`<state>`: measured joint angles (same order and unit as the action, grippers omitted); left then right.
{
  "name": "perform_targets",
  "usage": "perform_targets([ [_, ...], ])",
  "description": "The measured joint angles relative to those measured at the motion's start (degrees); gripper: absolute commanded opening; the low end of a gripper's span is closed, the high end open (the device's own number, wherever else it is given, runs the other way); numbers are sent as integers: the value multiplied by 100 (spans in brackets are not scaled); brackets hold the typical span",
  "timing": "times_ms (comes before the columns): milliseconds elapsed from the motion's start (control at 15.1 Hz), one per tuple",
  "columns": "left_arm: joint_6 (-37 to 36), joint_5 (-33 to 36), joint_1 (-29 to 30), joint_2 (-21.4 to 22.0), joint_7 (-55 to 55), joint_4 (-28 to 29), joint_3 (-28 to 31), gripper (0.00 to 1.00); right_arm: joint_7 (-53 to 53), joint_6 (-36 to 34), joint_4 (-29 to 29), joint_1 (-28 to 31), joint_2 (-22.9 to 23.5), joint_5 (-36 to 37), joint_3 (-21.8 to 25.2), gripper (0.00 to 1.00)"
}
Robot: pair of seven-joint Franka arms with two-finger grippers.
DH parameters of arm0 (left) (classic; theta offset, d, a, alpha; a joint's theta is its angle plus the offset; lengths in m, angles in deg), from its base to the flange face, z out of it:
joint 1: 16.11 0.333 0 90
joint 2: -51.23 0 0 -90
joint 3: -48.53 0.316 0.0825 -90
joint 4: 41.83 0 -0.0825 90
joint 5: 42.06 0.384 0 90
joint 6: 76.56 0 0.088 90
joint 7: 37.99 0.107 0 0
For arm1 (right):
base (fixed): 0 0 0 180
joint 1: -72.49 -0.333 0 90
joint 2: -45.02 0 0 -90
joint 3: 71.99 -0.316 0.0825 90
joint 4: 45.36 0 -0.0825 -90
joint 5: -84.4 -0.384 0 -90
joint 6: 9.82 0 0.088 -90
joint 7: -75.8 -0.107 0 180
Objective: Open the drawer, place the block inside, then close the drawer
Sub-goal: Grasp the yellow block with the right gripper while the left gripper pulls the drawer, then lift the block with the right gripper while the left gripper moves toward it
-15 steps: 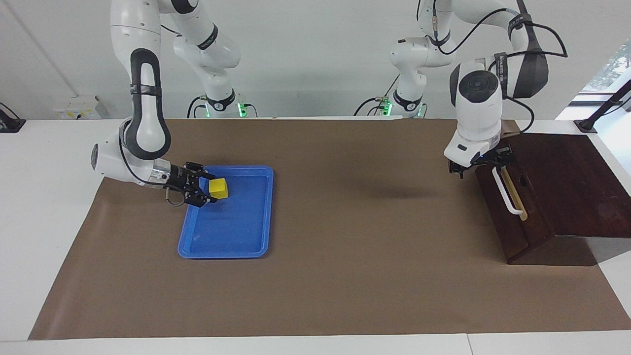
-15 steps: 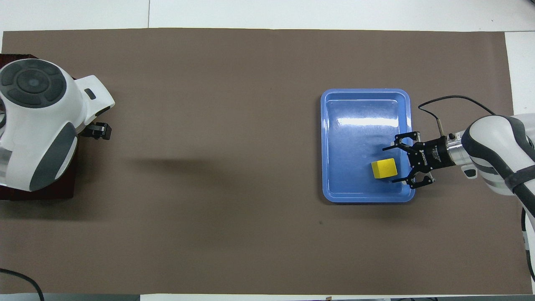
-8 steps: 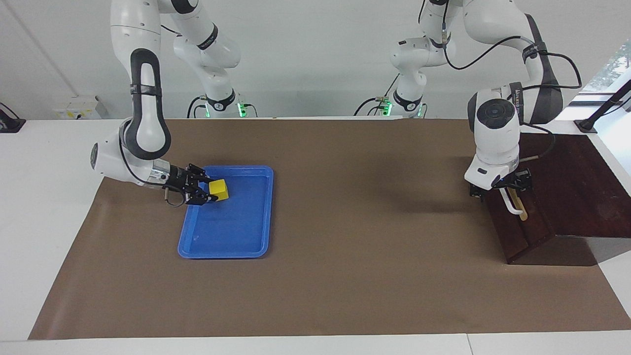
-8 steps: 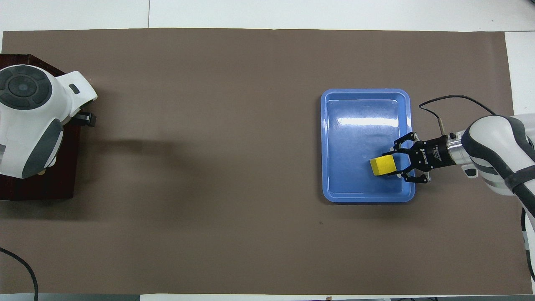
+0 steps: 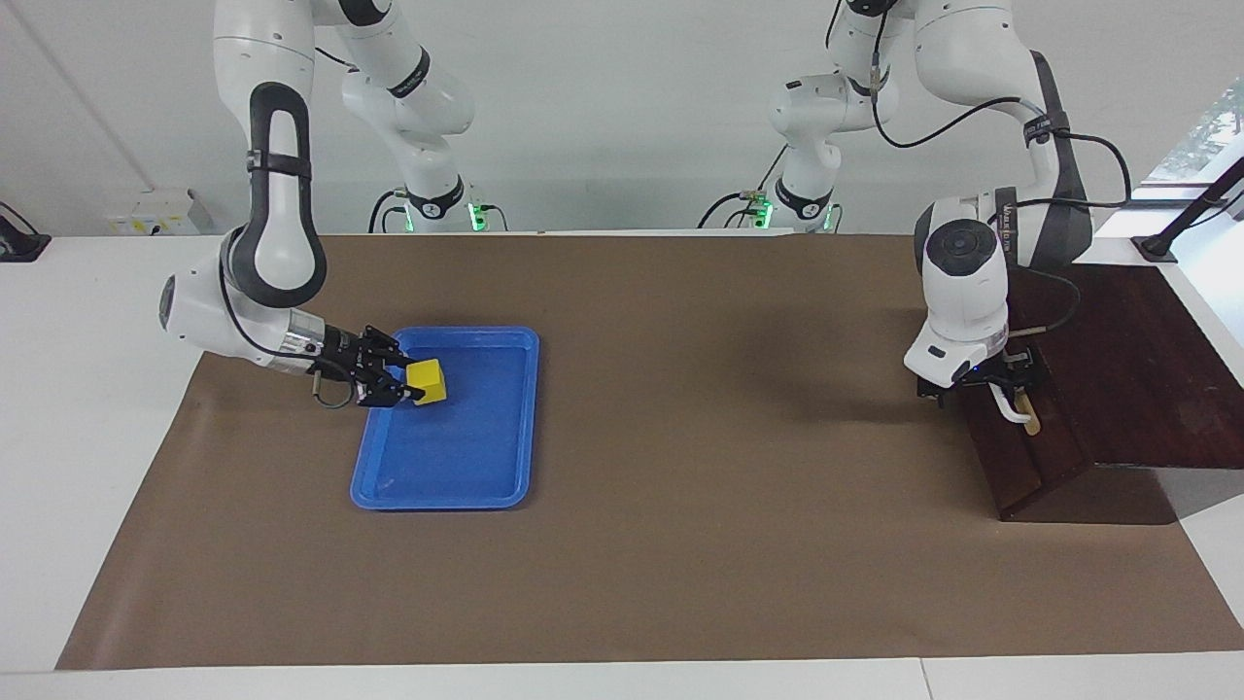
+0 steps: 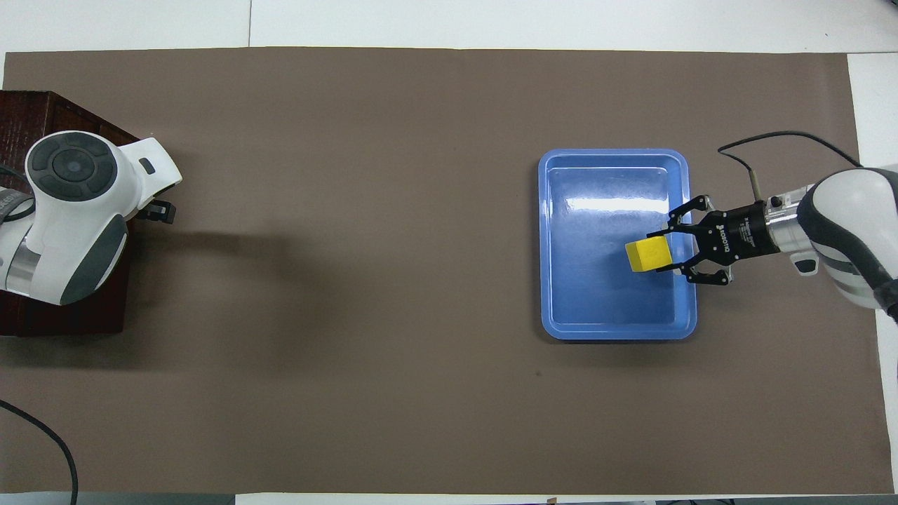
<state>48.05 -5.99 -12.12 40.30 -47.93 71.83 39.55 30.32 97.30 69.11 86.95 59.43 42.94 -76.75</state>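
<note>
The yellow block [image 5: 429, 380] [image 6: 648, 253] sits between the fingers of my right gripper [image 5: 410, 382] [image 6: 664, 252], which is shut on it and reaches in sideways over the blue tray's [image 5: 442, 501] [image 6: 617, 332] end nearer the robots. The dark wooden drawer [image 5: 1022, 459] looks pushed in, its front flush with its box [image 5: 1127, 360] [image 6: 42, 112] at the left arm's end of the table. My left gripper [image 5: 980, 387] [image 6: 158, 210] is open, low against the drawer front, at the upper end of the white handle [image 5: 1013, 409]. The wrist hides most of its fingers.
Brown paper [image 5: 700, 544] covers the table between the tray and the box. A black cable [image 6: 42, 435] lies near the table edge at the left arm's end. Both arm bases stand at the robots' edge.
My right gripper has shut on the block and shifted it slightly away from the robots. My left gripper has moved down along the drawer front onto the handle.
</note>
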Motion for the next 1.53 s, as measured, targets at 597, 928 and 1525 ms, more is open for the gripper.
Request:
perform_targets([
  [597, -3, 17, -605, 3, -15, 13, -56, 100, -1469, -1205, -1195, -418, -488, 0, -50, 0],
  [928, -97, -104, -905, 19, -17, 10, -52, 100, -1895, -1414, -1446, -496, -528, 0, -56, 0],
  [1525, -205, -211, -1201, 26, -18, 7, -60, 100, -1969, -1425, -1493, -599, -530, 0, -59, 0],
])
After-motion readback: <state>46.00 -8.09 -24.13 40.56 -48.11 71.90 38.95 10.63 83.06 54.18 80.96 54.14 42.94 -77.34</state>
